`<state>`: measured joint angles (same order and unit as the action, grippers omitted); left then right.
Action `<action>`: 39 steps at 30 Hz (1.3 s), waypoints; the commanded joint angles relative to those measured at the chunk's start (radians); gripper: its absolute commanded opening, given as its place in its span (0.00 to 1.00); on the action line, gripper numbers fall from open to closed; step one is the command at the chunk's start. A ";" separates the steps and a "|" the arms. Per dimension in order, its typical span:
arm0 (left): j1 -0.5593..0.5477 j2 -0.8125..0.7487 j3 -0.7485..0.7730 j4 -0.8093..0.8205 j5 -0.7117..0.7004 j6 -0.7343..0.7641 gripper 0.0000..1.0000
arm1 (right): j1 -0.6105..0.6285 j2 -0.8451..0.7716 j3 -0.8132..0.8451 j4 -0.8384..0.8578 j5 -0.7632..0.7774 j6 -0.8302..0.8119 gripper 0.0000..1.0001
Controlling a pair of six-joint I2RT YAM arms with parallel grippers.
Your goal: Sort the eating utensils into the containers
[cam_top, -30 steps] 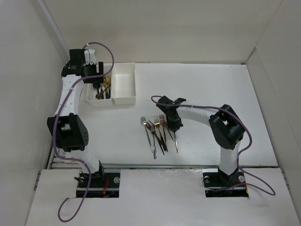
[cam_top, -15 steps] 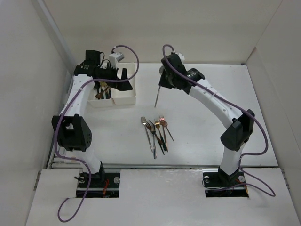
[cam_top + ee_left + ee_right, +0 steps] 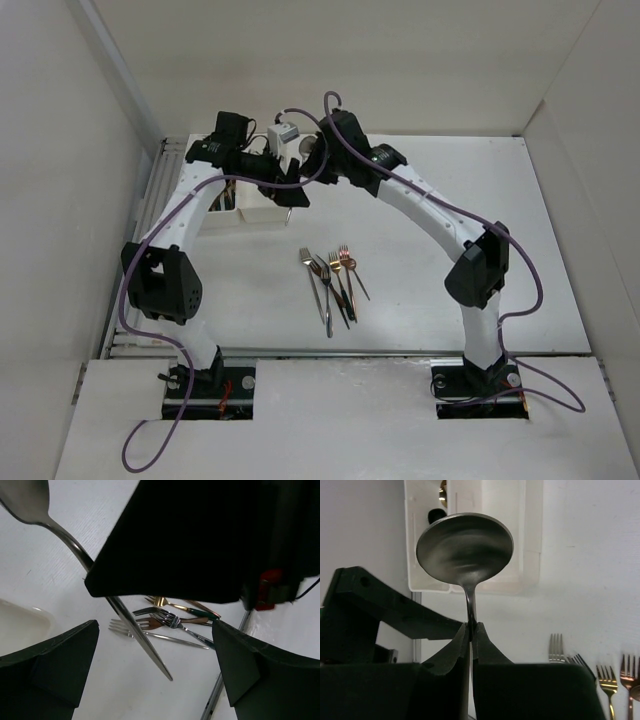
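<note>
The right jaws are clenched on the thin neck of a silver spoon (image 3: 465, 547), pinching it just below the bowl, which stands above the fingertips (image 3: 452, 650) in the right wrist view. The spoon hangs in the air just beside the white bins (image 3: 532, 555), off the outer long wall of the right-hand bin. It is inside neither bin, and its handle slants down over bare counter (image 3: 450, 220) next to that bin's near corner.

The left jaws are released, their two fingers (image 3: 50, 665) spread wide. In the left wrist view the spoon's handle shows between them and touches neither. They hover by the near end of the bins.

The left-hand bin holds some utensils: a gold piece and a dark handle show, and the rest cannot be made out. A cluster of forks (image 3: 332, 282), silver, gold and copper, some dark-handled, lies on the counter well apart from the bins, off their near right side, with the tines turned toward the bins.
</note>
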<state>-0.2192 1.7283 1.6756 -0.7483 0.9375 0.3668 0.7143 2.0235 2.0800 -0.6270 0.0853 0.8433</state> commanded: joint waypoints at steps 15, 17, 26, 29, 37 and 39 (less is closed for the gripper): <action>-0.023 -0.019 -0.016 0.076 -0.199 -0.086 0.00 | 0.013 -0.071 -0.075 0.177 -0.120 0.060 0.07; -0.023 -0.019 -0.005 0.092 -0.261 -0.123 0.00 | 0.013 -0.071 -0.075 0.177 -0.121 0.060 0.37; 0.179 0.010 -0.024 0.219 -0.771 -0.302 0.00 | -0.007 -0.178 -0.205 0.079 0.036 -0.048 0.66; 0.213 0.069 -0.004 0.276 -0.895 -0.312 0.00 | -0.007 -0.198 -0.254 0.038 0.050 -0.139 0.67; 0.254 0.267 0.105 0.267 -1.013 -0.333 0.04 | -0.016 -0.187 -0.377 -0.114 0.076 -0.224 0.65; 0.254 0.290 0.131 0.257 -1.026 -0.333 0.13 | -0.016 -0.203 -0.418 -0.114 0.076 -0.224 0.65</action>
<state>0.0284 2.0193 1.7393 -0.5045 -0.0242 0.0555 0.7036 1.8660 1.7100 -0.6865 0.1390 0.6598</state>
